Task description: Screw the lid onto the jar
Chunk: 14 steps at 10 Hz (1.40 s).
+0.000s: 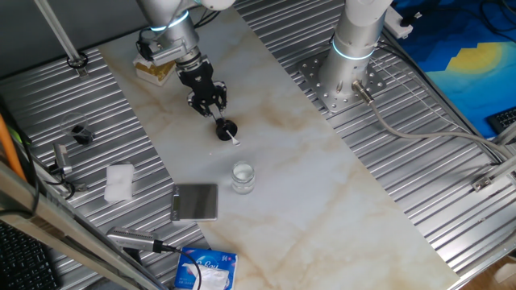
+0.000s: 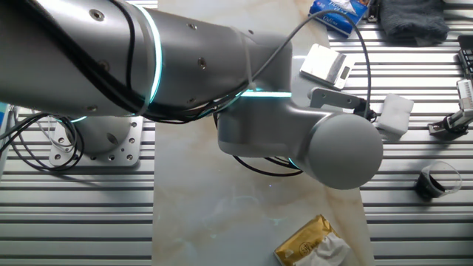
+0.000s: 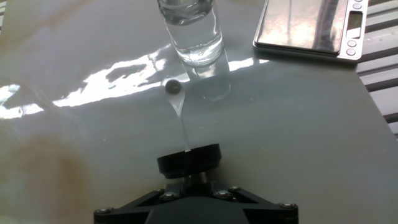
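The pincer [image 1: 223, 126] is clamped on the black lid [image 1: 226, 129], held above the desk [image 1: 322, 185] short of the clear jar [image 1: 243, 177].

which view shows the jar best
The hand view: the jar stands close ahead, clear glass plainly seen, though its top is cut off. One fixed view shows it whole but small, beside the grey plate. The other fixed view hides it behind the arm.
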Tool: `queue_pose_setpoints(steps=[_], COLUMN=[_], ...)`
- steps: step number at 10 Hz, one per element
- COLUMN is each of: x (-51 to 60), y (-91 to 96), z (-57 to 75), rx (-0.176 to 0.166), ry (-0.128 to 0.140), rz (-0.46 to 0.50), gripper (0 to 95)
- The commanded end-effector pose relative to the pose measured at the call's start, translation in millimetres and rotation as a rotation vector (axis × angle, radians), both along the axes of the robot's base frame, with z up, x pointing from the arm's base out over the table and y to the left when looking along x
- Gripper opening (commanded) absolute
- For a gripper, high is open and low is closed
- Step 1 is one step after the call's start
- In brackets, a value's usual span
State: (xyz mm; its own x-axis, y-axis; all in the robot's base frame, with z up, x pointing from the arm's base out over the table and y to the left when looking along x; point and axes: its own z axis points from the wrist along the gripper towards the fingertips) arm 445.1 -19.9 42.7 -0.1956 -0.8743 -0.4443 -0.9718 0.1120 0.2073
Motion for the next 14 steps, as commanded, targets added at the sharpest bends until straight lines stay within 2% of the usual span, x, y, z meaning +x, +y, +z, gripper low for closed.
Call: queue_pose_setpoints(steps=[1, 14], x=[0.6, 0.0], y=[0.9, 4.6], z=[-3.0, -11.3], rx=[0.004, 0.015], ry=[-0.007, -0.03], rz=[0.005, 0.01], gripper=[38.0, 38.0])
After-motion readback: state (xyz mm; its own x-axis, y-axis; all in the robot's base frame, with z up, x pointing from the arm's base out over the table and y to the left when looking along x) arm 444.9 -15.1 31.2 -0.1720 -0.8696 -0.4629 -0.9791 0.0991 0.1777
